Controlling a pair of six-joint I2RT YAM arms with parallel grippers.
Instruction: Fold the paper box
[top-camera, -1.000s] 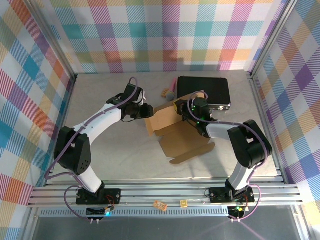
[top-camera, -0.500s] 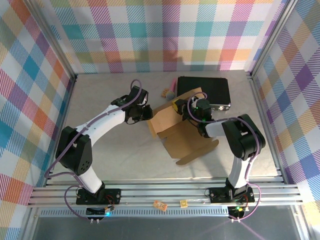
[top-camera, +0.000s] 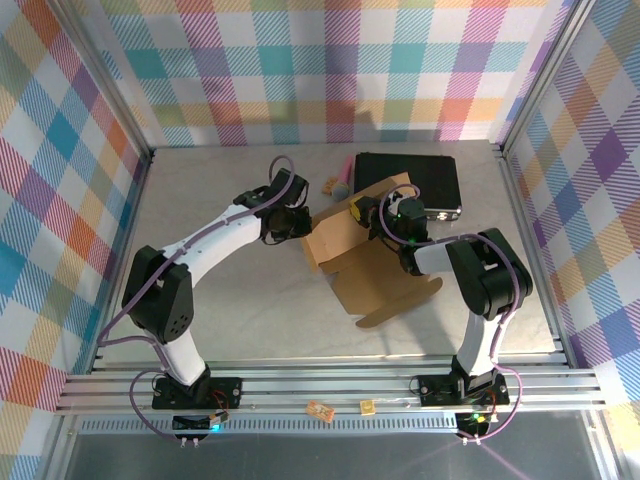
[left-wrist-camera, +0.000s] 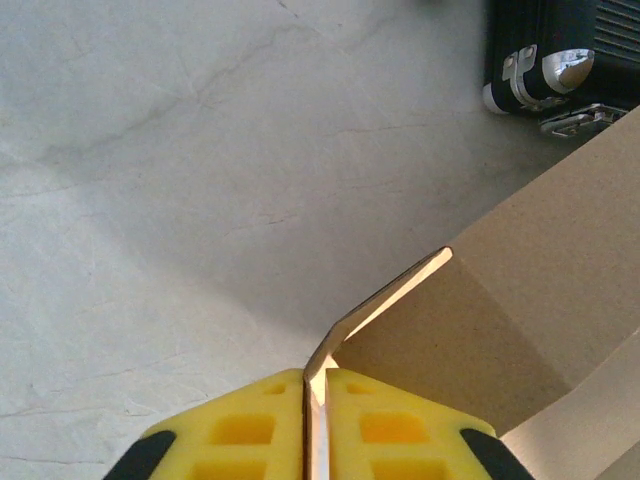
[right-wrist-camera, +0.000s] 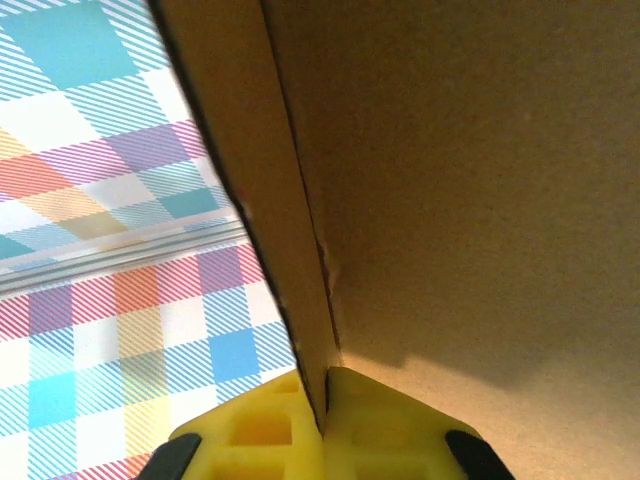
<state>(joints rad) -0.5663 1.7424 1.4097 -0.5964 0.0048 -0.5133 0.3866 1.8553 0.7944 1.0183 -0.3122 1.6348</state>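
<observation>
Paper box is pinched from 2 sides right now. The left gripper has its yellow fingers clamped flat on a thin cardboard flap, with basically no gap beyond the sheet itself, and the right gripper is clenched the same way on another edge, with brown board filling most of its wrist view. From the overhead camera the left gripper and right gripper sit at opposite ends of 1 raised wall panel, while the rest of the paper box lies flat on the table, spreading toward the near edge with its rounded tab lowest. The black case is right behind the raised panel, close to the right claw. My guess is the step here is standing that wall up along its crease. To do it well I'd swing both arms together so the panel turns on the score line rather than twisting. The flap in the left claw looks kinked just past the fingertips, so go easy or it'll crease in the wrong spot. Keep the base flat too, and don't nudge the case.
</observation>
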